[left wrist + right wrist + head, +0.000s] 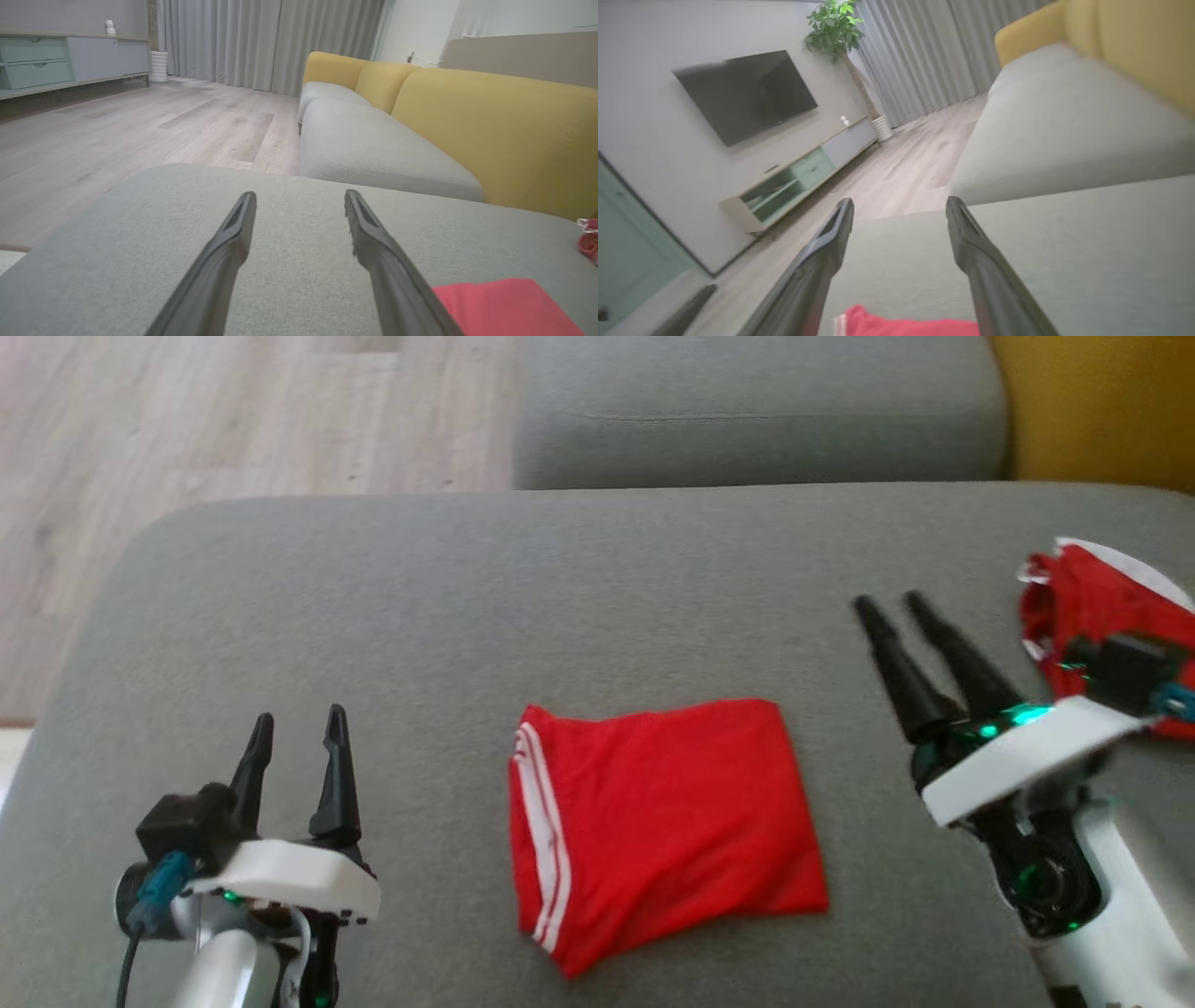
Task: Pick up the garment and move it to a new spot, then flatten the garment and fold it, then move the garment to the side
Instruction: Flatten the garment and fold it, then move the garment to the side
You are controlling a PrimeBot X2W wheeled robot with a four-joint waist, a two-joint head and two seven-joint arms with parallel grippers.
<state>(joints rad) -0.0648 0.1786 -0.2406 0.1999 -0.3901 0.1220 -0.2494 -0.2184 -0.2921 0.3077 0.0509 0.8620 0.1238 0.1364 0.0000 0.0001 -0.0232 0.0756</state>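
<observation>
Resting garment: folded red rectangle with white side stripes, lower centre of the head view, flat on the grey cushion.
Left gripper: lower left, fingers pointing up the frame, spread wide, holding nothing, clear of the garment.
Right gripper: right of frame, forearm slanting in from the lower right, fingers angled up-left, parted and empty, not touching the garment.
Second red cloth: crumpled at the right edge, behind the right wrist.

Soft, even daylight, bright and without glare; only faint shadows lie on the grey cushion. The right gripper looks blurred in the head view. The right wrist view is smeared throughout, and the television has edges slightly bowed by the wide lens.
</observation>
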